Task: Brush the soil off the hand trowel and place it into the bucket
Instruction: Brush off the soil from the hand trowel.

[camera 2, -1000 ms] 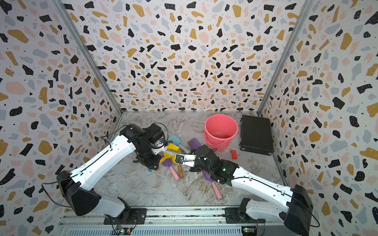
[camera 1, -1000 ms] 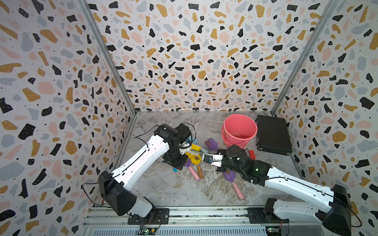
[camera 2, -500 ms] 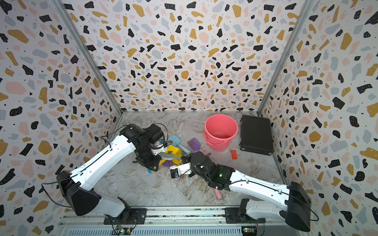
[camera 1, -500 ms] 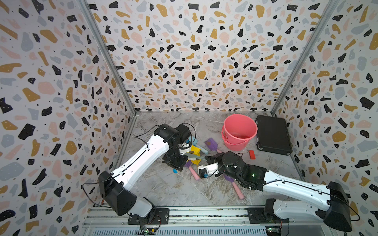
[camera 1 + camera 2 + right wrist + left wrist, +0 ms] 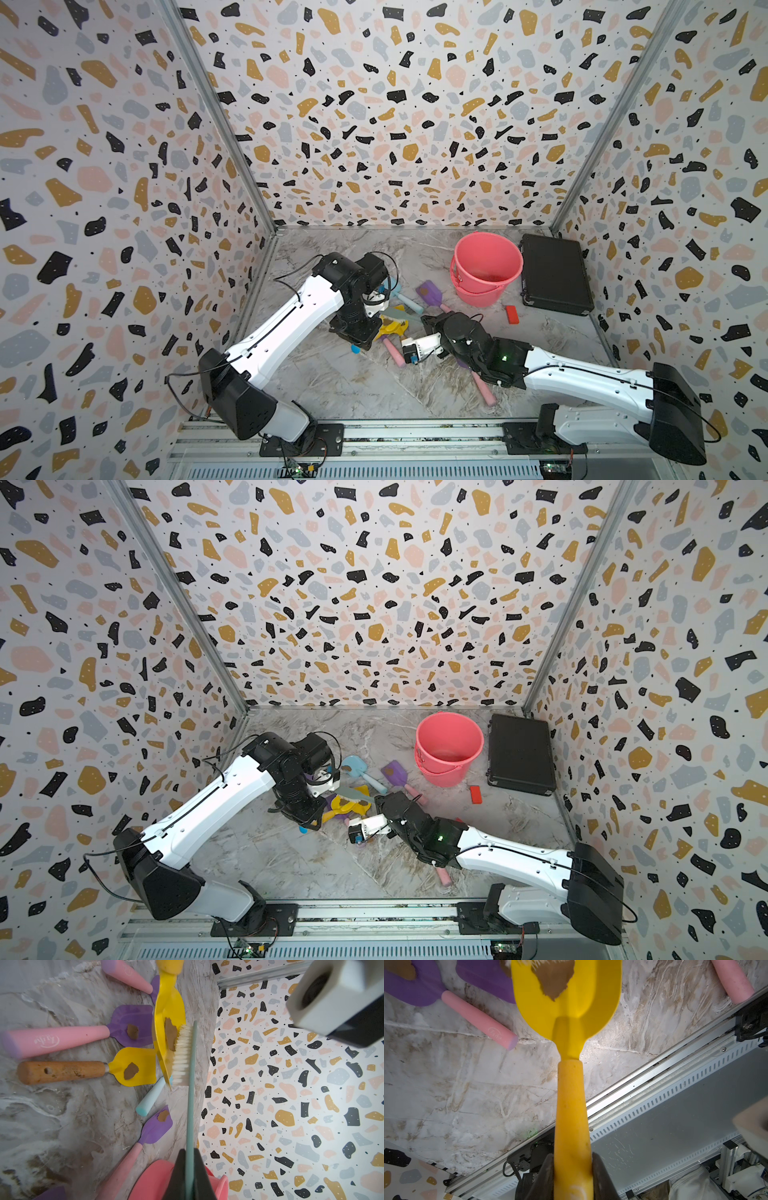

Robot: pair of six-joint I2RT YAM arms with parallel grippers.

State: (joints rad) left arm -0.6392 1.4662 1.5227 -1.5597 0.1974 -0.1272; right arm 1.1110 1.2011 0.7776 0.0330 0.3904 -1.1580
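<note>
Left tool (image 5: 573, 1169) clamped on yellow trowel (image 5: 566, 1014) handle, over middle of worktop (image 5: 353, 386). Right tool (image 5: 190, 1167) pinching brush (image 5: 181, 1053), bristles touching soil (image 5: 170, 1033) on blade. Bucket (image 5: 478, 296) upright near far right corner.

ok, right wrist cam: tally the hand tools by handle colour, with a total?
Pink-handled trowel: 3
Wooden-handled trowel: 1
Yellow-handled trowel: 1
Light-blue-handled trowel: 1
Teal-handled brush: 1
Total: 7
A purple piece at the picture's edge shows no handle: not counted.
</note>
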